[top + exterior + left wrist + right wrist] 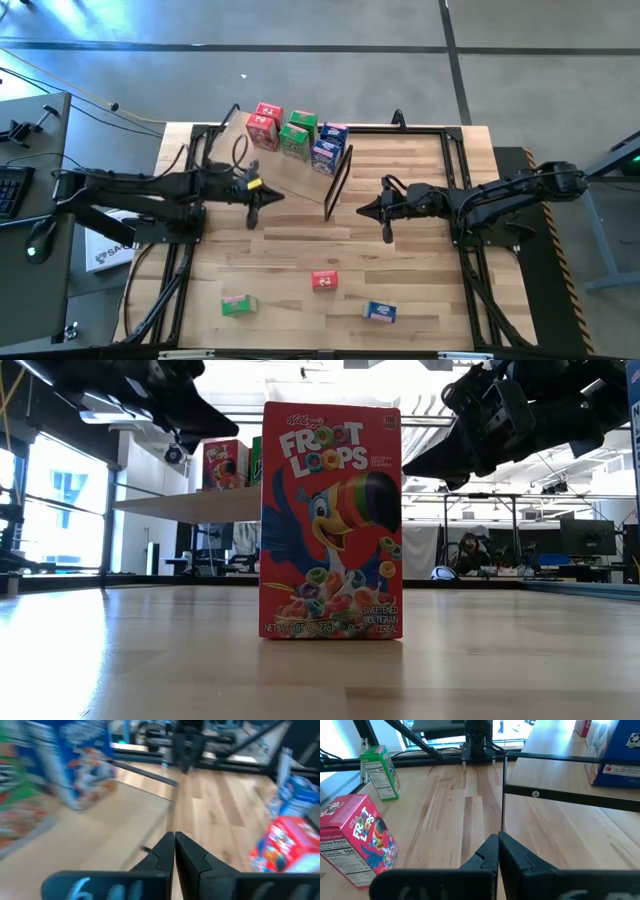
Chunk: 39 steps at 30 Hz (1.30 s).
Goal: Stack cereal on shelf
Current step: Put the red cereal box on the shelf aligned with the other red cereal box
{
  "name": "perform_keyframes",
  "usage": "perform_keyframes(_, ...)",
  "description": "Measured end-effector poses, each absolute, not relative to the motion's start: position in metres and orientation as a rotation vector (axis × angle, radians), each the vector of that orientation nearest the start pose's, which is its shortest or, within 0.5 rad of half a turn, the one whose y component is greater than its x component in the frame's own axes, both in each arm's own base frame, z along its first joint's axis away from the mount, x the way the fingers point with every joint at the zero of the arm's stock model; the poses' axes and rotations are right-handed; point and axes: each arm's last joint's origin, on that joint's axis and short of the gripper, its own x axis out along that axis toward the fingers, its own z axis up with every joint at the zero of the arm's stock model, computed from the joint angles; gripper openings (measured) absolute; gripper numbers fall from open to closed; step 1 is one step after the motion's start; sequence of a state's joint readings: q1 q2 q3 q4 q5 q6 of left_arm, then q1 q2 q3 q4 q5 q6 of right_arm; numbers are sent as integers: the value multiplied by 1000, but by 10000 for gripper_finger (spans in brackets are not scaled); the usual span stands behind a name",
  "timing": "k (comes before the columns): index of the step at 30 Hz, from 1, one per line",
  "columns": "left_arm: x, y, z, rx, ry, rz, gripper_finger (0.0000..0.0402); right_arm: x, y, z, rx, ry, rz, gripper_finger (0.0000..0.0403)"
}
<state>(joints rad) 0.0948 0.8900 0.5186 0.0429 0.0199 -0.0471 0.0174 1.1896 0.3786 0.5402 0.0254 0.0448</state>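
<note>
The shelf (pixel 290 172), a tilted plywood board with a black frame end (pixel 338 182), stands at the table's far middle. Two red (pixel 265 125), two green (pixel 297 135) and two blue boxes (pixel 328 148) stand on it. A red box (pixel 324 281), a green box (pixel 239 304) and a blue box (pixel 380 312) rest on the tabletop near the front edge. The red one stands upright on its base in the low view (pixel 330 520). My left gripper (pixel 252 212) is shut and empty beside the shelf's near left side. My right gripper (pixel 388 228) is shut and empty, right of the frame end.
Black rails (pixel 450 180) run along the table's left, right and far sides. Bare slatted tabletop (pixel 320 240) lies between the two grippers and the three loose boxes. A desk with a keyboard (pixel 15 185) stands off the table's left.
</note>
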Motion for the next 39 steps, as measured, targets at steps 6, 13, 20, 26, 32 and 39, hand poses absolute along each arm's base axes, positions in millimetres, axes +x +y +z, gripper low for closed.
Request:
perform_keyframes(6, 201, 2, 240, -117, 339, 28, 5, 227, 3, 187, 39, 267, -15, 1)
perform_keyframes(13, 206, -20, 250, -121, 478, 31, 9, 227, 3, 187, 32, 266, -40, 1)
perform_keyframes(20, 226, -43, 264, -105, 573, 21, 12, 227, 3, 187, 34, 266, -40, 1)
perform_keyframes(26, 261, -67, 257, -119, 657, -38, 40, 227, 3, 187, 34, 266, -40, 1)
perform_keyframes(32, 295, -105, 260, -183, 730, -154, 113, 227, 2, 187, 9, 268, -52, 1)
perform_keyframes(39, 329, -148, 263, -194, 857, -121, 195, 227, 4, 186, 11, 274, -44, 1)
